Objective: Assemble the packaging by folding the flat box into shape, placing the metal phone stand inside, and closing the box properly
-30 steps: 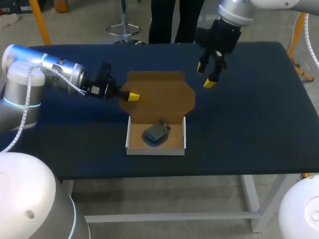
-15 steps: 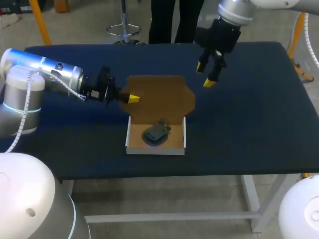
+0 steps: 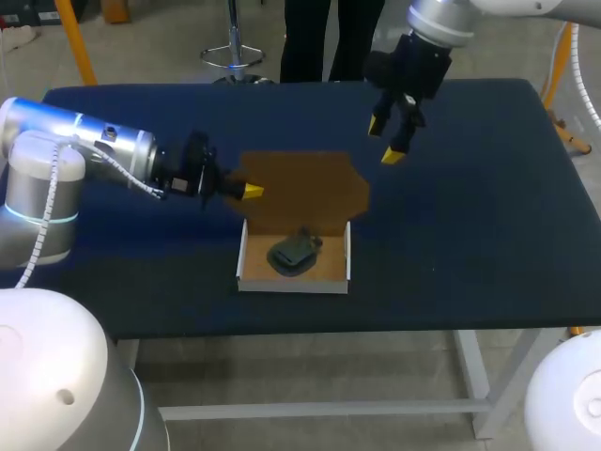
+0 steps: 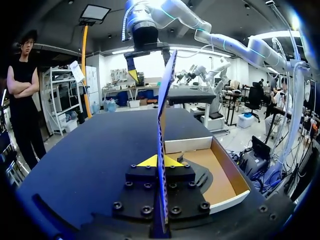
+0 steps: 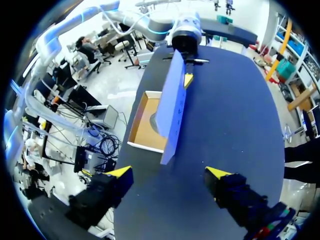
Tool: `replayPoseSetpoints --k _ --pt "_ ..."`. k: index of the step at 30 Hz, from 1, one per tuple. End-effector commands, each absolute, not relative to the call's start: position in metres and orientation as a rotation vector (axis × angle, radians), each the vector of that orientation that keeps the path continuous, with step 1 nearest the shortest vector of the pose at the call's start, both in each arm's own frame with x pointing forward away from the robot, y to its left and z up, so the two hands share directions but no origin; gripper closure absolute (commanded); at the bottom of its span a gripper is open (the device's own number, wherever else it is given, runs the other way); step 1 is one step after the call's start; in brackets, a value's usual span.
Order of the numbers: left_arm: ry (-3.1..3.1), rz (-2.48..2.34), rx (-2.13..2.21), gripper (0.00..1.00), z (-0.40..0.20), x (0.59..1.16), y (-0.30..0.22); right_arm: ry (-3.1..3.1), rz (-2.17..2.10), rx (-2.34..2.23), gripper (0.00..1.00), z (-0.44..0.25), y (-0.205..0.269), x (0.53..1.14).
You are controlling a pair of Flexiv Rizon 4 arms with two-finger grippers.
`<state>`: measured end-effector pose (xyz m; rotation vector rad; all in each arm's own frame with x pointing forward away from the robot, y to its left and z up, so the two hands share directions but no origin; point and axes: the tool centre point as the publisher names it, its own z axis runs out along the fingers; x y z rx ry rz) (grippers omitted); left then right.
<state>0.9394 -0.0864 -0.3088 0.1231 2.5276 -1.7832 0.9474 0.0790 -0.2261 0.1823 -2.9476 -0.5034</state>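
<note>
**Closing the lid over the stowed stand**

The left jaws are pinched narrow on the side edge of the lid (image 4: 162,125), one yellow tip on each face. In the left wrist view the panel runs edge-on between them and stands roughly upright on its hinge. The right jaws hang wide and hold nothing, up in the air beyond the far corner of the lid and well apart from it.

Outward from the left grip, the lid rises from the back wall of the box (image 3: 246,268), whose shallow tray is already folded into shape and sits on the counter (image 3: 470,235). The phone stand (image 3: 293,252) lies inside the tray, near its middle, dark against the brown floor.

Folding and loading look done, so the step in hand appears to be the closing. The next move probably calls for the left arm (image 3: 94,150) to swing the lid forward and down over the tray without dragging the box along. The lid's side tabs and front flap would then need guiding inside the walls, not left to catch on top of them. The right arm (image 3: 441,19) seems placed to come down and press or steady that far side.
</note>
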Motion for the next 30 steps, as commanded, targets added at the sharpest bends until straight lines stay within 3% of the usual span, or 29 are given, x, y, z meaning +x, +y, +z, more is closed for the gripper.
replayPoseSetpoints --k 1,30 --pt "2.521 -1.775 0.125 1.0 -0.3105 0.9358 -0.0877 -2.941 -0.495 0.185 0.0 -0.2239 0.0797 0.9489" --pt "2.469 -1.751 0.167 1.0 -0.3122 0.932 -0.0862 -2.946 -0.485 0.189 0.0 -0.2211 0.0821 0.9489"
